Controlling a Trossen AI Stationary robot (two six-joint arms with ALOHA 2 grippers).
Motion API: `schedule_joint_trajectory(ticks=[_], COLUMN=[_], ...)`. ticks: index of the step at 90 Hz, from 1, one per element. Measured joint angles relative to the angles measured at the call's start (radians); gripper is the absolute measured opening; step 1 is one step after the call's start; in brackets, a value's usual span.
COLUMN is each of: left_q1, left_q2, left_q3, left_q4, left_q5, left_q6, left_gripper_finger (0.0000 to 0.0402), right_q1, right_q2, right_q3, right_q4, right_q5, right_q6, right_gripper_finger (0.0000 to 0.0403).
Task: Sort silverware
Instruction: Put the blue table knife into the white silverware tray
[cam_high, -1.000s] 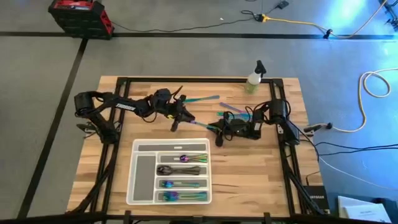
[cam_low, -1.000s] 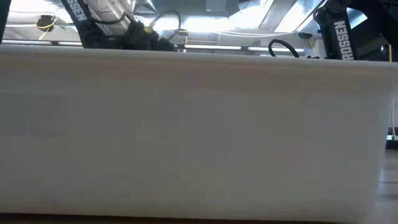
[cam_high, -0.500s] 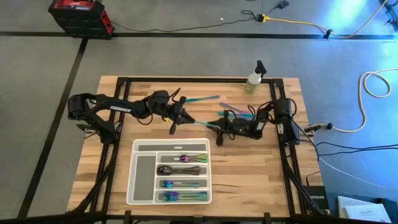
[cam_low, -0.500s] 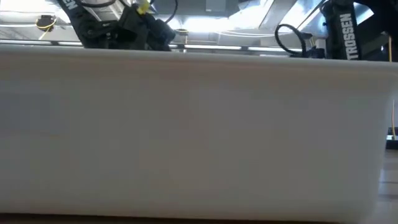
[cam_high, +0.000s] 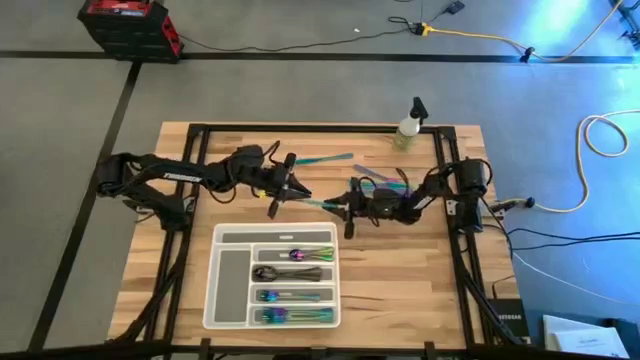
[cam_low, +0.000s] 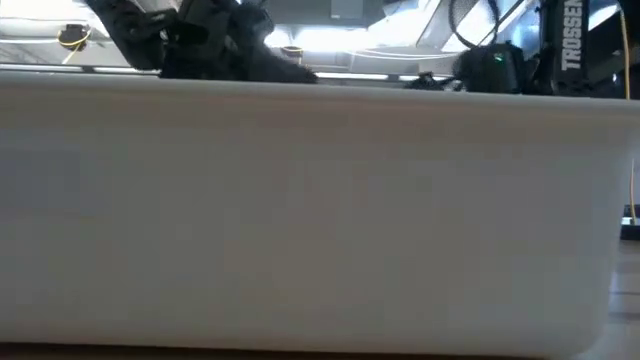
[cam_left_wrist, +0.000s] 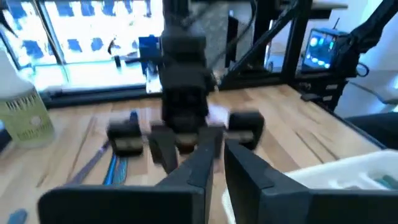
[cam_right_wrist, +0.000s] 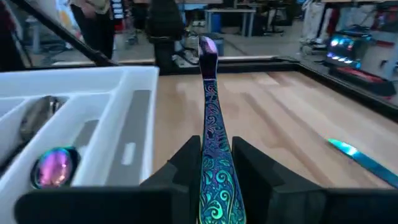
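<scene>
Two grippers meet mid-table behind the tray (cam_high: 225, 300): the right gripper (cam_right_wrist: 211, 163) clamps an iridescent utensil handle (cam_right_wrist: 210, 118), the left gripper (cam_left_wrist: 217, 163) closed near its far end, so release should wait until the receiving fingers hold firmly.

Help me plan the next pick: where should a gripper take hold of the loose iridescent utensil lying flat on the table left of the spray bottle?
Probably mid-shaft, from straight above, with the fingers across its narrow width. The iridescent utensil lies flat and alone on the table, its long axis running side to side, clear of the spray bottle. Which end is the head is unclear.
</scene>
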Motion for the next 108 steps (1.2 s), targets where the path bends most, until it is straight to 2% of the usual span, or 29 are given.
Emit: schedule_joint_trajectory(ticks=[24, 32, 47, 54, 66, 84, 108], left_q1=[-0.042, -0.066, -0.104, -0.123, -0.178, -0.236, -0.242], left_q2=[-0.129, -0.152, -0.163, -0.163, -0.163, -0.163, -0.163], left_q3=[0.0, 0.001, 0.001, 0.001, 0.001, 0.001, 0.001], left_q4=[-0.003, -0.006, -0.044, -0.073, -0.104, -0.117, -0.152], left_q5=[-0.037, -0.04, -0.043, -0.078, -0.166, -0.282, -0.33], left_q6=[0.003, 0.015, 0.033, 0.047, 0.102, 0.16, 0.161], left_gripper_finger=[0.0024, 0.0024, 0.0024, 0.0024, 0.0024, 0.0024, 0.0024], right_q1=[0.094, 0.118, 0.146, 0.15, 0.149, 0.149, 0.15], right_q2=[0.0, 0.01, 0.018, 0.025, 0.025, 0.025, 0.025], right_q3=[0.334, 0.428, 0.511, 0.525, 0.542, 0.546, 0.546], right_q4=[-0.589, -0.723, -0.785, -0.799, -0.871, -0.905, -0.994], right_q5=[-0.018, -0.018, -0.018, -0.012, 0.061, 0.066, 0.066], right_q6=[-0.069, -0.112, -0.14, -0.131, -0.089, -0.032, -0.011], right_gripper_finger=[0.0056, 0.0056, 0.0056, 0.0056, 0.0056, 0.0056, 0.0056])
